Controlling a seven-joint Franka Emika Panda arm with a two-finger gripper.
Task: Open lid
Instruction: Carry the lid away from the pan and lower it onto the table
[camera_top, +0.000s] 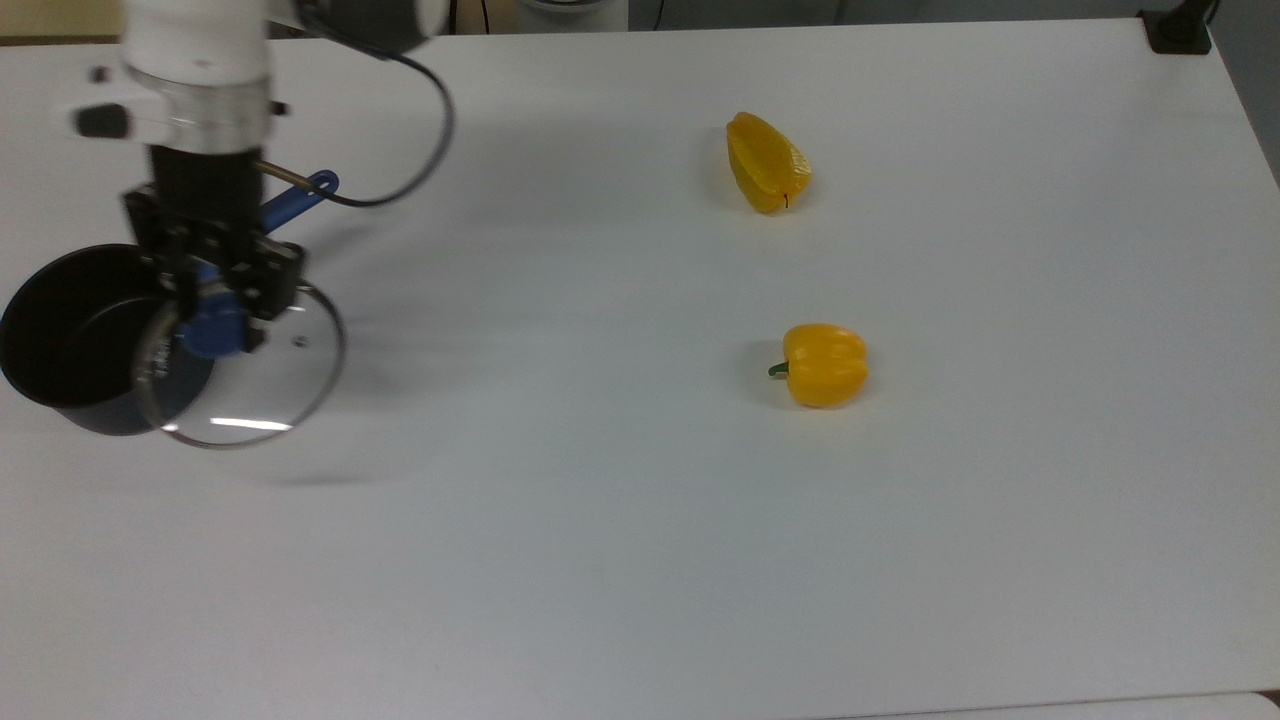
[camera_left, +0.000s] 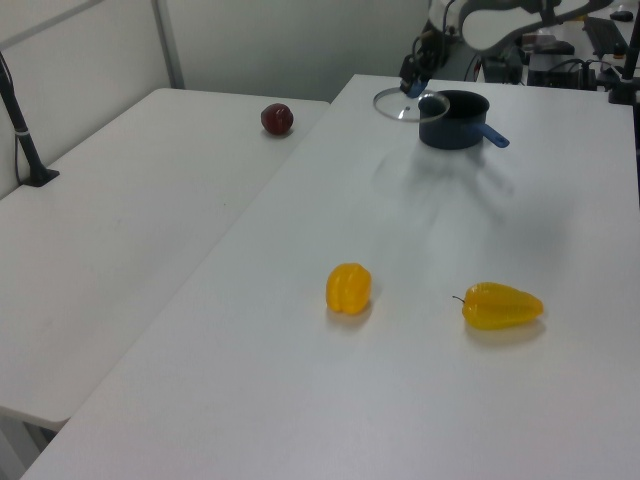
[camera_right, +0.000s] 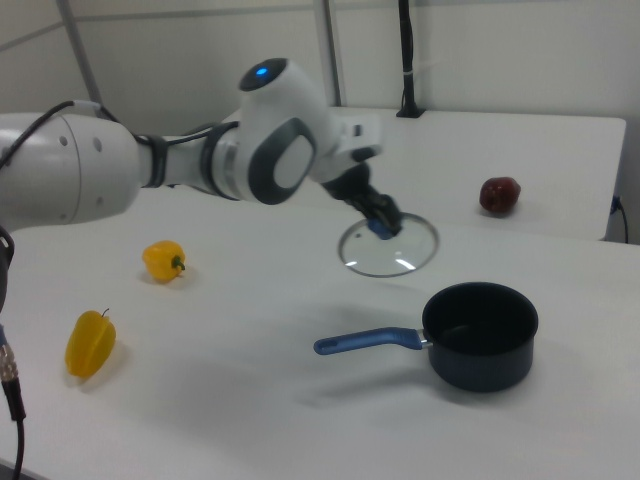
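Observation:
My gripper (camera_top: 215, 312) is shut on the blue knob of the lid (camera_top: 270, 390), a clear glass disc with a thin metal rim. The lid hangs above the table, off to the top view's right of the dark saucepan (camera_top: 60, 335), overlapping only its edge. The pan stands uncovered, and its blue handle (camera_top: 300, 195) runs behind my wrist. In the left view the lid (camera_left: 392, 104) floats left of the saucepan (camera_left: 455, 120). In the right view the lid (camera_right: 395, 255) is beyond the saucepan (camera_right: 480, 335), held level by my gripper (camera_right: 384, 226).
Two yellow peppers lie on the white table, a long one (camera_top: 766, 163) and a squat one (camera_top: 824, 364), far to the top view's right of the pan. A dark red fruit (camera_left: 277, 119) rests on the neighbouring table. A cable loops from my wrist.

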